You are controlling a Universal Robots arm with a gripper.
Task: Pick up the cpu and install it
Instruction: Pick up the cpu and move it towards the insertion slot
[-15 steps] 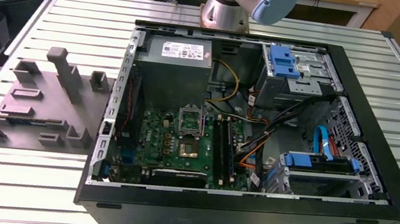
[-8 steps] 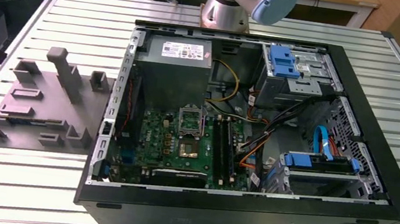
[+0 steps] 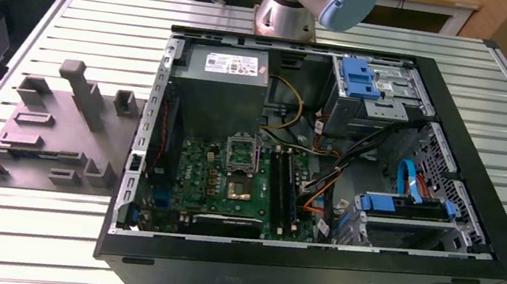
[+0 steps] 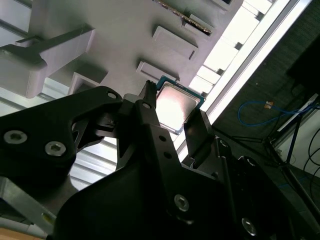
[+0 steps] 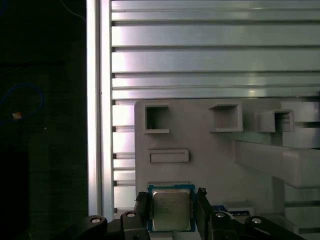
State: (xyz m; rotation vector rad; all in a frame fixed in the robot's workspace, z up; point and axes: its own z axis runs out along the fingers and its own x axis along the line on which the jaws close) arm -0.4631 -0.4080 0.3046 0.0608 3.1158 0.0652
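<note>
Pick-up stage, I judge: the fingers [image 5: 142, 206] are closed on opposite edges of the cpu [image 5: 171, 210], over the grey tray [image 5: 200, 145]. Seating it in the socket [image 3: 239, 186] should need level, square alignment

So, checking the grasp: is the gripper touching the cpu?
Yes. In both wrist views the gripper holds the cpu between its fingers.

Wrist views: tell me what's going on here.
The robot arm's black hand is at the small, flat, silver-grey square cpu, at the grey moulded plastic tray on the slatted metal table. It grips the chip. The open black computer case stands alongside the tray.
</note>
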